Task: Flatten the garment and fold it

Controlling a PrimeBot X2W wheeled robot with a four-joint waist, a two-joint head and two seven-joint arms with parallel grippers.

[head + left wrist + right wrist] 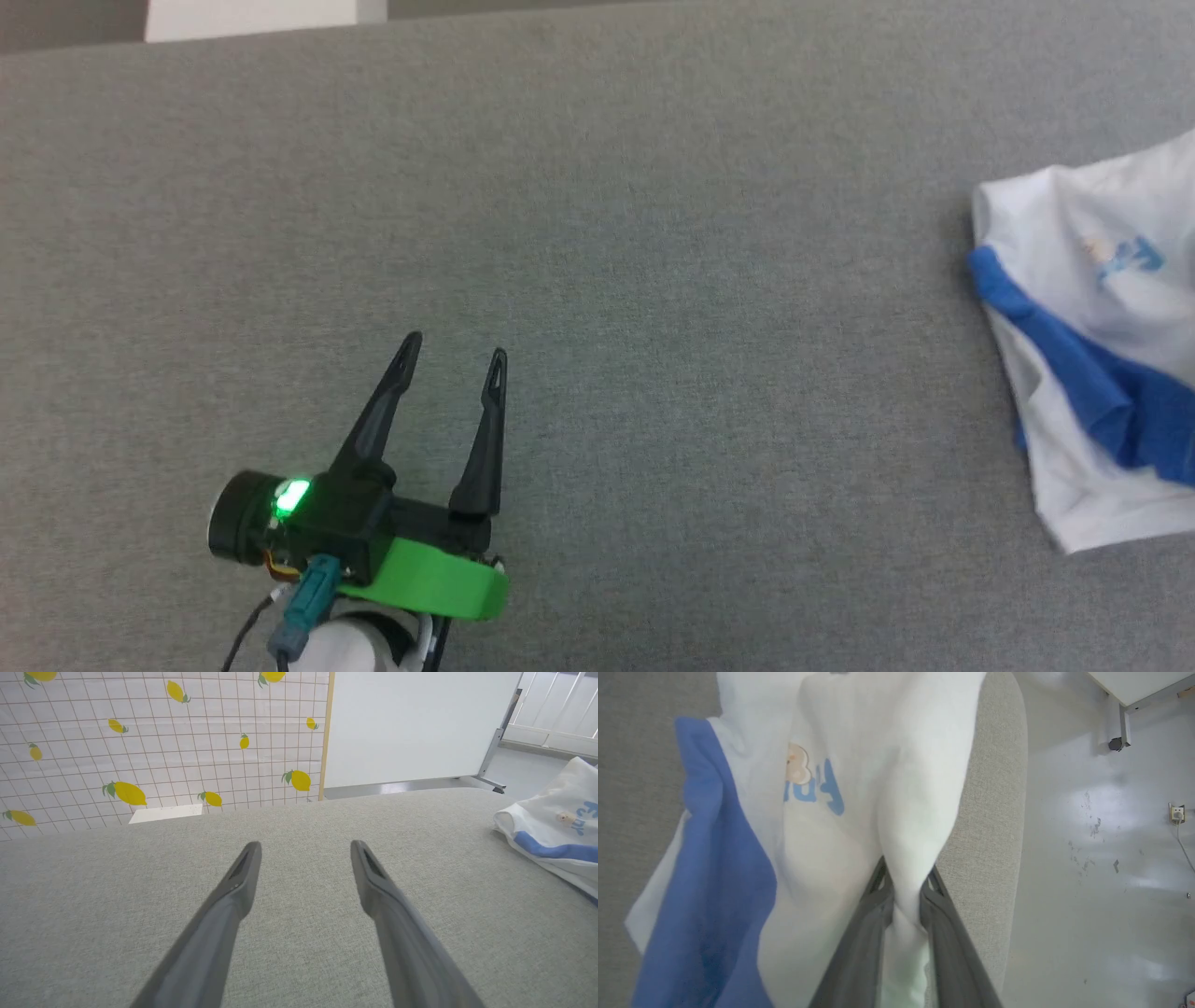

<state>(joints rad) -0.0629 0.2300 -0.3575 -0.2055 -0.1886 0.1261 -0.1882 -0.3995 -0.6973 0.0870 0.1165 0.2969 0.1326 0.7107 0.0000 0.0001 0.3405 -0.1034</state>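
Note:
The garment (pixel 1083 308), white with a bright blue sleeve across it, lies bunched at the right edge of the grey table (pixel 597 280). My left gripper (pixel 453 350) stands open over bare table at the lower left, far from the cloth. In the left wrist view the garment (pixel 556 821) shows at the right, beyond my open left gripper (pixel 304 847). In the right wrist view my right gripper (pixel 906 875) is shut on a ridge of the garment's white cloth (pixel 920 793), which hangs pulled up between the fingers; the blue sleeve (pixel 714 868) drapes to the left.
The table's rounded end (pixel 1008 812) lies just right of the held cloth, with grey floor (pixel 1101 868) beyond it. A lemon-patterned wall (pixel 140 742) and a white board (pixel 411 723) stand behind the table's far edge.

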